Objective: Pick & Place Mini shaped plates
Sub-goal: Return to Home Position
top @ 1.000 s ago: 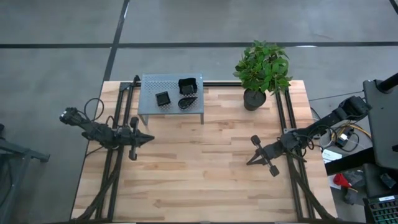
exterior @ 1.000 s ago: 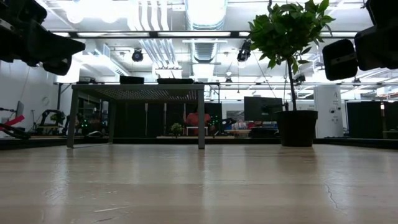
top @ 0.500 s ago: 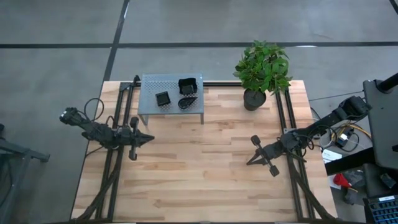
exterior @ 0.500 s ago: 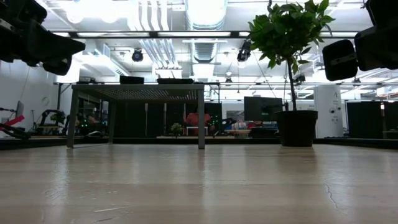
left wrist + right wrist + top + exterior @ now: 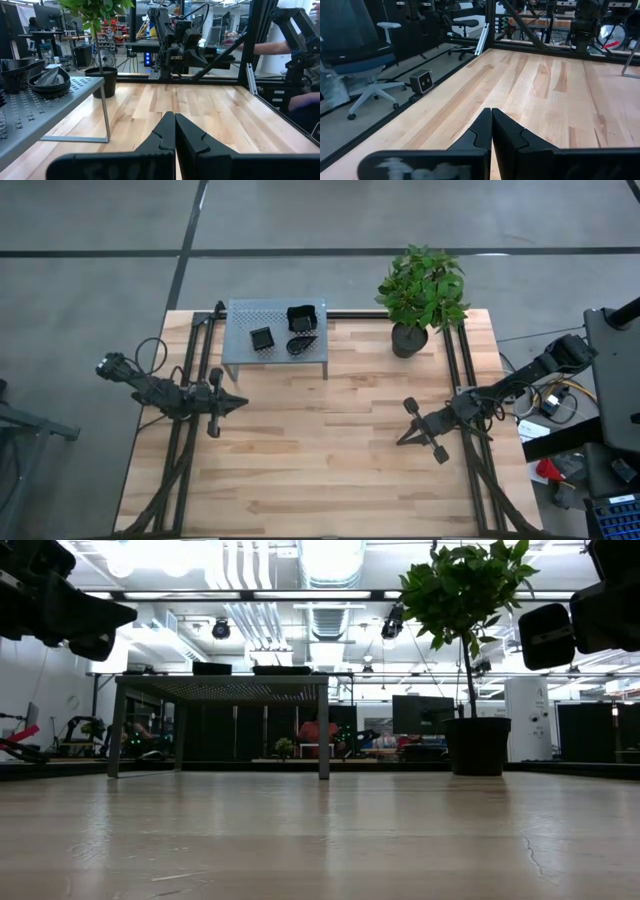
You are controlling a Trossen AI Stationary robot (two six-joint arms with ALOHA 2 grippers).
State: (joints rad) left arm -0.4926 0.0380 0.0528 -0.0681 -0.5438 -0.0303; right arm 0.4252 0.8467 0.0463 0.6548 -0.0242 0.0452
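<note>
jaws pressed together on nothing: that is the left gripper (image 5: 240,402), hanging over the left part of the wooden table (image 5: 320,480) and pointing across toward the middle. beyond it, toward the far edge, stands the perforated grey shelf (image 5: 240,320). all the mini shaped plates (image 5: 49,84) in view sit on top of it in 3 dark groups: a small square stack (image 5: 262,338) near the middle, a larger square stack (image 5: 302,318) at the far right corner, and a leaf-shaped pile (image 5: 301,345) just in front of that, its long axis running roughly along the shelf. no plate shows on the bare tabletop. right of the shelf is the potted plant (image 5: 420,295). farther right and nearer the front, the right gripper (image 5: 401,439) also has its jaws closed tip to tip and empty, well apart from the shelf. the placing looks finished, with both arms parked. if a plate needed another touch, the left arm is nearer, and the plates lie off toward the far edge from its tips, raised on the shelf top.
</note>
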